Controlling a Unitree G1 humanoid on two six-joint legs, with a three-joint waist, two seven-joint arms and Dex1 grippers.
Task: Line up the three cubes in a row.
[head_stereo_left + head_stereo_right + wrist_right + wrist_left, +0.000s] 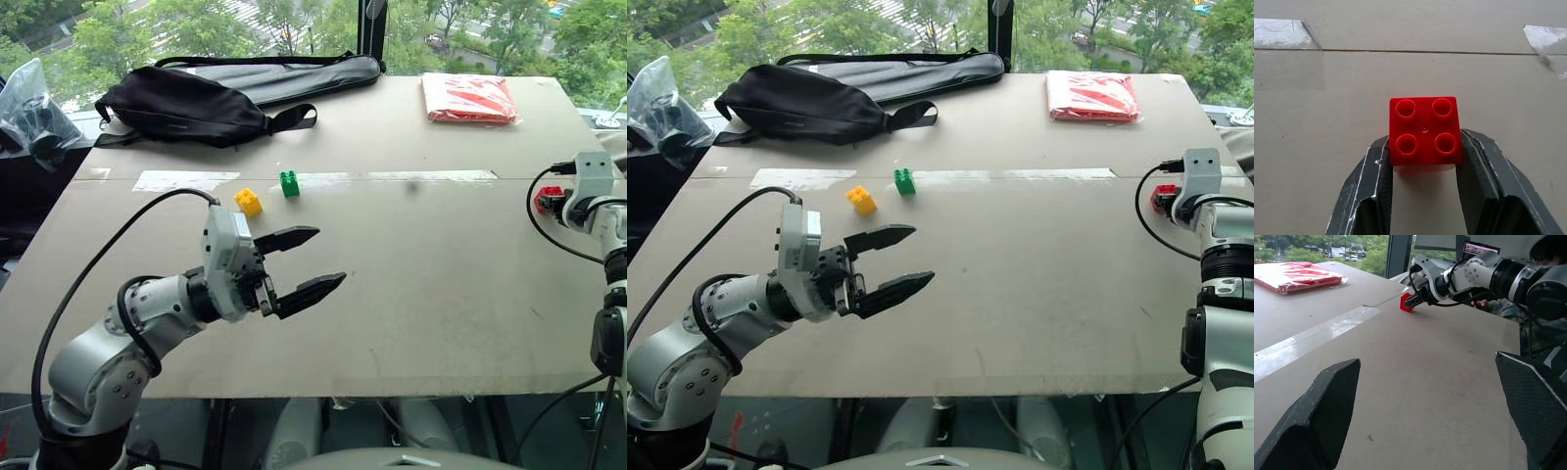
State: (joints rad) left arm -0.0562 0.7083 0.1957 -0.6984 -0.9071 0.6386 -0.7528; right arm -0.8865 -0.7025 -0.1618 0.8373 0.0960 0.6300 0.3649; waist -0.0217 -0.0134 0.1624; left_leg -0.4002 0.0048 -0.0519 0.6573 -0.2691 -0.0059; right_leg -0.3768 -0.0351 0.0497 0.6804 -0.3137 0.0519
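The right claw is pinching the red cube — both black fingers are pressing flat against its two opposite sides, so the gap is exactly one block wide. The cube is sitting on the table with its four studs facing straight up; it's square, so there's no real long axis to call. The left claw is hanging wide open above the table, holding and touching nothing, its fingers pointing across toward the right claw. The yellow cube and green cube are sitting on the far side of the left claw, near each other but apart — studs up, with the yellow one turned a bit askew. Both are well apart from the red cube.
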